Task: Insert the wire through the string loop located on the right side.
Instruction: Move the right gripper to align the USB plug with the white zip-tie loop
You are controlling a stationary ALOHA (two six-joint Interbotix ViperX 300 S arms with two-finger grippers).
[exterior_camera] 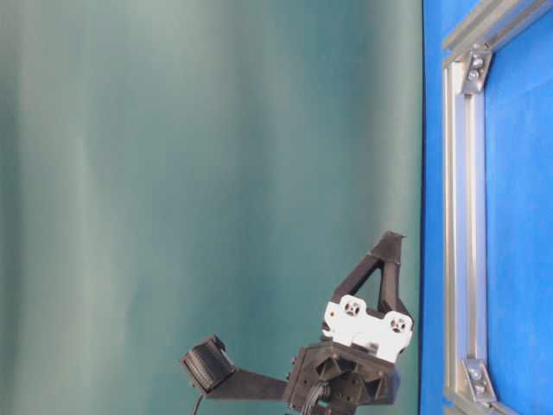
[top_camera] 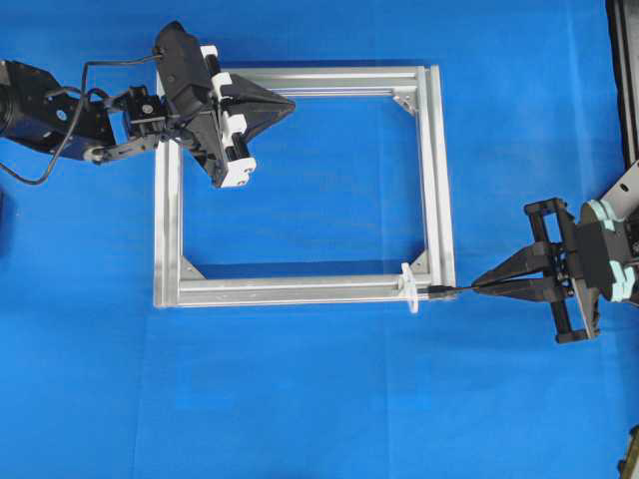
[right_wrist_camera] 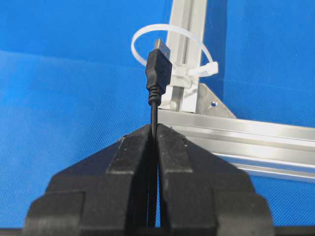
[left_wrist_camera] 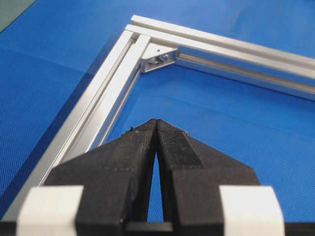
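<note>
The right gripper (top_camera: 481,284) is pinched tight on the wire (right_wrist_camera: 154,110), its two black fingers (right_wrist_camera: 132,152) pressed together around the thin cable with the plug standing proud of the tips. The left gripper (top_camera: 290,103) has its fingers pressed together on nothing, hanging above the far left stretch of the aluminium frame (top_camera: 434,170), well away from the work.

The step in hand looks like the final approach: the plug is lined up with the loop but, judging by the overhead view, has not gone through, since its tip sits over the frame's near right corner, beside the string loop (top_camera: 408,284). The next move calls for a short, straight push toward the frame along the wire's own line, keeping the plug centred in the opening; a slight drift could snag the plug's shoulder on the band or butt it against the frame rail behind.

The frame is silver, lying flat on the blue cloth (top_camera: 319,399). The string loop is a whitish translucent band standing up from the frame's corner, fastened to the rail. The plug (right_wrist_camera: 158,69) is black, rectangular, with a small metal tip, and seen from the wrist camera sits framed inside the loop's outline.
</note>
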